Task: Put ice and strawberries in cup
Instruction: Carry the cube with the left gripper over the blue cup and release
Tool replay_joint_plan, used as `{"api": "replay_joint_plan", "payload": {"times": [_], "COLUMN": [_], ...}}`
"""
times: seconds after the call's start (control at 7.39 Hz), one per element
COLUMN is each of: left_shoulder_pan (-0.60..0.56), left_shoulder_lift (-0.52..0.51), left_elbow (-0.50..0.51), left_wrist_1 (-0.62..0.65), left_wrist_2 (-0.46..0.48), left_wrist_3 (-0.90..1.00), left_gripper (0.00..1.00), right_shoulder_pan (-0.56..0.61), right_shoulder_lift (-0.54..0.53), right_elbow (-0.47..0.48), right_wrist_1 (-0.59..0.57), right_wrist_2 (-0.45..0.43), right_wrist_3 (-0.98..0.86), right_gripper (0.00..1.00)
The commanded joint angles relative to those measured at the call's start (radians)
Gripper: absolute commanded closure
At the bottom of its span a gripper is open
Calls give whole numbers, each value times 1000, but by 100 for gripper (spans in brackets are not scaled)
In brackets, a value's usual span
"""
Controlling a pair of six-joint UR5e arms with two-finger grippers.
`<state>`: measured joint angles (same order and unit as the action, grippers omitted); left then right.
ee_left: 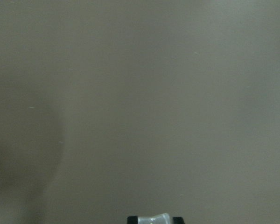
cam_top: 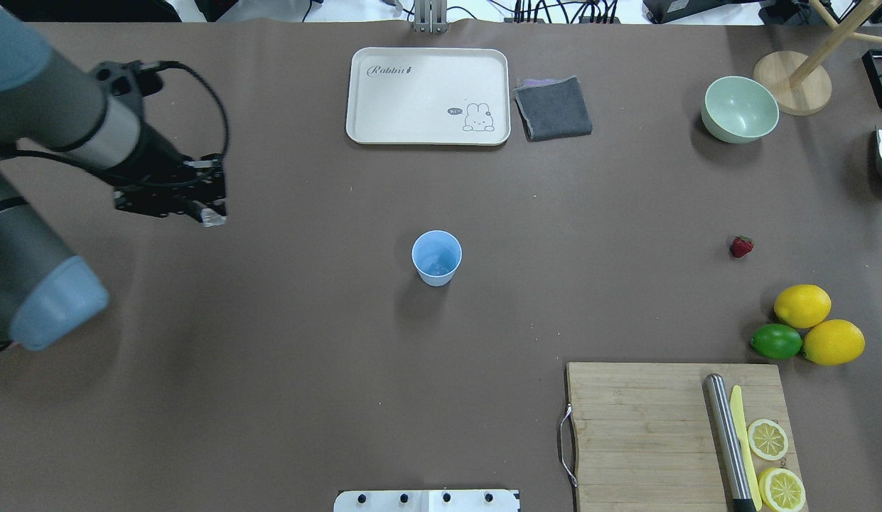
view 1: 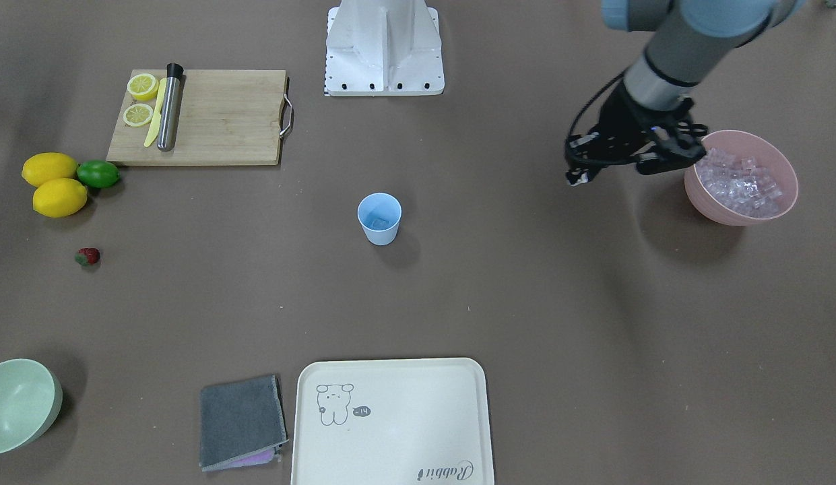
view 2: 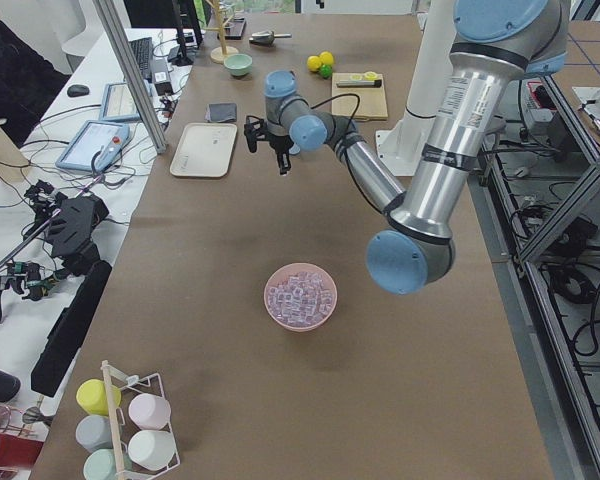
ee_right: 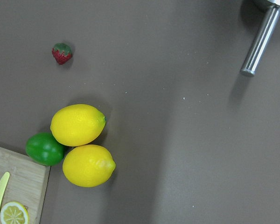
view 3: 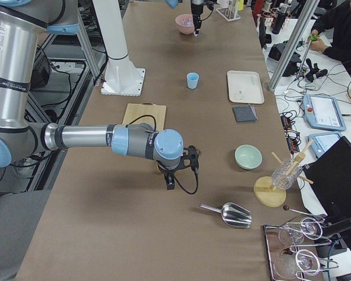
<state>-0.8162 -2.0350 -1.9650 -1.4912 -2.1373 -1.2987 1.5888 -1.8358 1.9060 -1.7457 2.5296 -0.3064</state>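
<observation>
My left end effector [view 1: 578,176] is pinched on one ice cube [ee_left: 151,218]. It's light, hard and slippery, best squeezed on flat faces. Cup [cam_top: 436,257] is to my right.

The overhead camera sits behind my shoulders, looking down on the brown table [cam_top: 270,398]. The front one faces me steeply from across it (so my left arm [view 1: 687,40] lands on its right). Both share the small light blue plastic cup [cam_top: 436,257]. The end cameras look along the table from afar. My left wrist camera hangs close over bare tabletop, a clear glassy ice cube [ee_left: 153,218] at its lower edge. My right wrist's looks down on the tiny red strawberry [ee_right: 61,53].
</observation>
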Motion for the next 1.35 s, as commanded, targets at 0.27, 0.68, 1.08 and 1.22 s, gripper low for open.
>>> {"api": "replay_joint_plan", "payload": {"times": [0.27,0.68,1.08,1.22], "left_shoulder_pan": [181,256,262,258], "left_shoulder_lift": [-414,-412,-410,-410], "left_elbow": [343,374,377,371], "left_wrist_1": [-53,-119,-132,-129], "left_wrist_2": [131,209,211,214], "left_wrist_3": [-206,-224,-220,-218], "left_gripper": [100,88,3,3], "right_shoulder_pan": [0,-1,-1,-1], "right_shoulder_lift": [-5,-3,-3,-3], "right_elbow": [-2,-2,-4,-4], "right_wrist_1": [0,0,0,0], "right_wrist_2": [1,3,3,3], "right_wrist_3": [0,1,3,3], "right_gripper": [0,0,0,0]}}
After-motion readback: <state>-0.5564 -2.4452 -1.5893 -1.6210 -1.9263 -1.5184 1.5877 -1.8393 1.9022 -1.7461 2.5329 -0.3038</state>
